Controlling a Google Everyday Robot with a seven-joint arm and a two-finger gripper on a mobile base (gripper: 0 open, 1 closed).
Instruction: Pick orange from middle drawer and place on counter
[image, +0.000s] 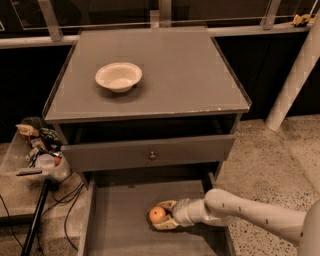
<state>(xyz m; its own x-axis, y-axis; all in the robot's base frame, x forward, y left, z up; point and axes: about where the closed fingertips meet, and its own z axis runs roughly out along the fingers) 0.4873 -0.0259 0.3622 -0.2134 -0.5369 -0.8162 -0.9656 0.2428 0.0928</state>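
The round orange (157, 214) sits on the middle drawer (115, 220) floor, clasped by the claw (160, 216).

Grey worktop (200, 75) (pale chip at front corner) sits well above and behind tool (161, 217). White bowl (119, 76) rests on it, up-left of tool. Tool low in middle drawer (120, 220), at orange (157, 213) lying on drawer floor.

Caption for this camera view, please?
Robot's hand at the orange in the open middle drawer; white bowl on the counter.
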